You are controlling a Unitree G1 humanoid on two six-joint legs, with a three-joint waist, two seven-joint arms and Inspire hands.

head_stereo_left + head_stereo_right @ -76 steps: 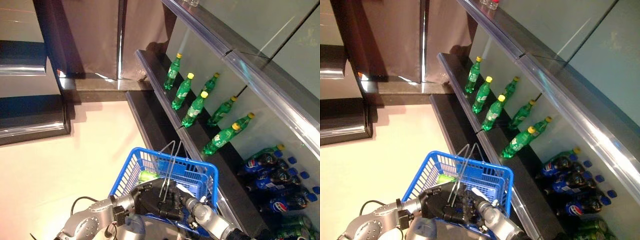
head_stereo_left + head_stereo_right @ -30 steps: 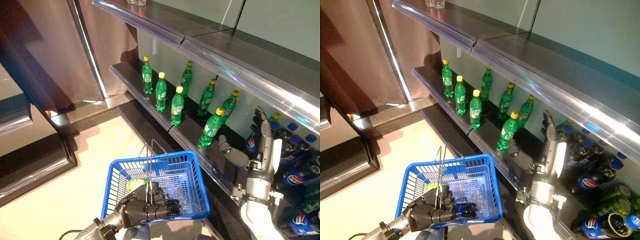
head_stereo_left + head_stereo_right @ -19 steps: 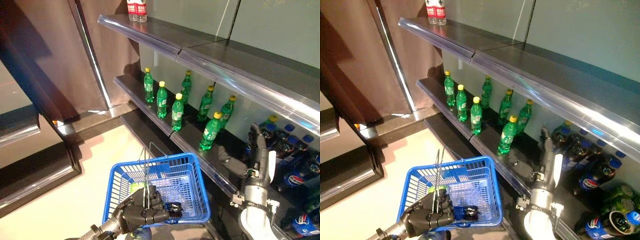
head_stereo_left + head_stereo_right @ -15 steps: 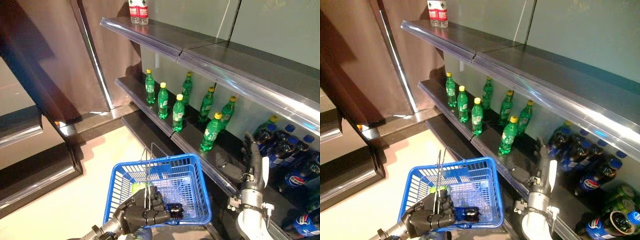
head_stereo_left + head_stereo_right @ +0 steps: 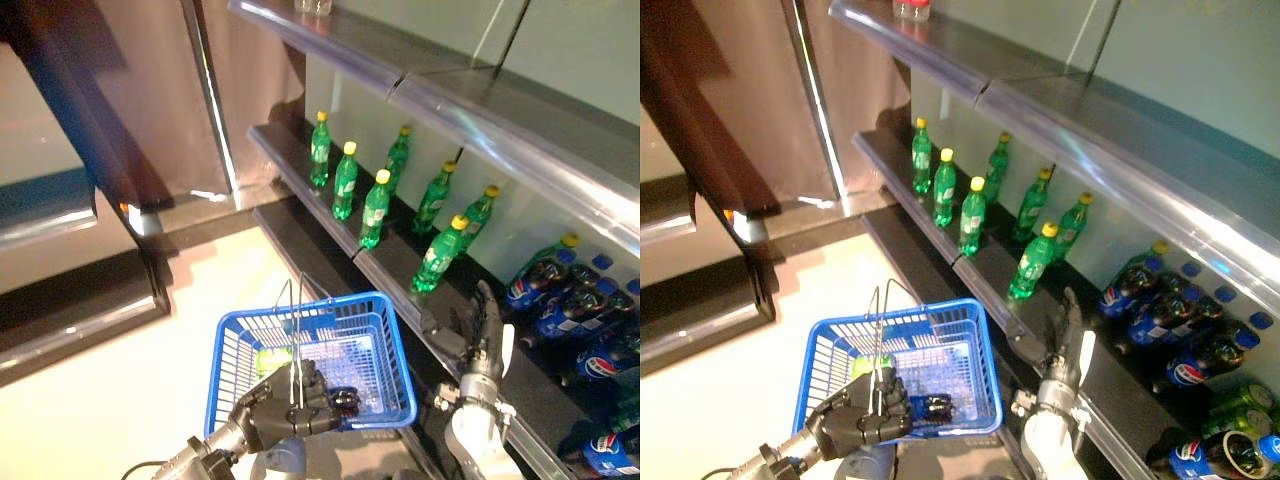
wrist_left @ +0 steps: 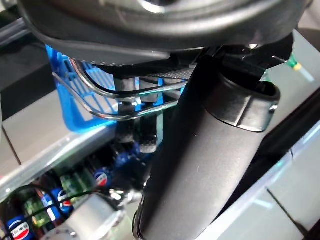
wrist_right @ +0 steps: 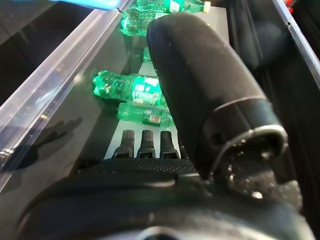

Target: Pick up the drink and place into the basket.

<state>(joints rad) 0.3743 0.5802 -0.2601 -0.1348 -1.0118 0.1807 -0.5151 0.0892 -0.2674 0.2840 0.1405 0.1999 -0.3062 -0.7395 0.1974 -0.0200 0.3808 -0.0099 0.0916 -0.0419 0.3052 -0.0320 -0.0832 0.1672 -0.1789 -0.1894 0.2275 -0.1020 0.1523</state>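
Observation:
Green bottles with yellow caps stand in a row on the dark middle shelf; the nearest one (image 5: pixel 438 255) is at the right end. My right hand (image 5: pixel 482 325) is open, fingers (image 7: pixel 142 142) straight, at the shelf's front edge just below and right of that bottle, not touching it. My left hand (image 5: pixel 285 412) is shut on the thin wire handles (image 6: pixel 125 95) of the blue basket (image 5: pixel 238 370), held up in front of me. A green drink (image 5: pixel 272 358) lies in the basket.
Dark cola bottles with blue caps (image 5: pixel 560 300) stand on the same middle shelf at the right, with green drinks (image 5: pixel 1240 400) below them. A grey upper shelf (image 5: pixel 400 70) overhangs the bottles. A dark bench (image 5: pixel 70 300) stands at the left on the beige floor.
The whole view has shifted. My right hand, by the basket 2.5 s ago, has swung out to the shelf and now sits higher at its front edge. The basket stays held.

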